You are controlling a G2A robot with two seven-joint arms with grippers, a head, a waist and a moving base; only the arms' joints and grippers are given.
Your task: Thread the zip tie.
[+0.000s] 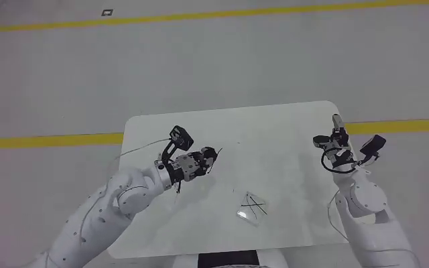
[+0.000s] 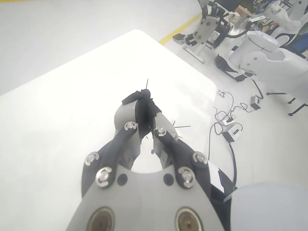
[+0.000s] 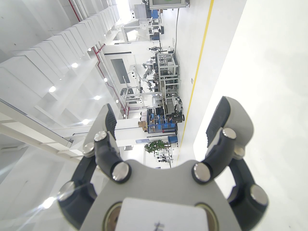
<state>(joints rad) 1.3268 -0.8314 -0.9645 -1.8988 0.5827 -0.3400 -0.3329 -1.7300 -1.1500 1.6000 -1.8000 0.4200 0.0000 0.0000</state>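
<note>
Left of the packet (image 1: 250,209), my left fingers (image 2: 132,98) clamp the zip tie (image 2: 147,84), tip poking past them; my right fingers (image 3: 216,121), apart, hang well to the packet's right.

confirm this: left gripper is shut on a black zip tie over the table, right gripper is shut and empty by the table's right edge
One thing is off. The right gripper is open, not shut: the right wrist view shows its pads wide apart with nothing between them. The rest holds: the left gripper is shut on the black zip tie over the table.
</note>
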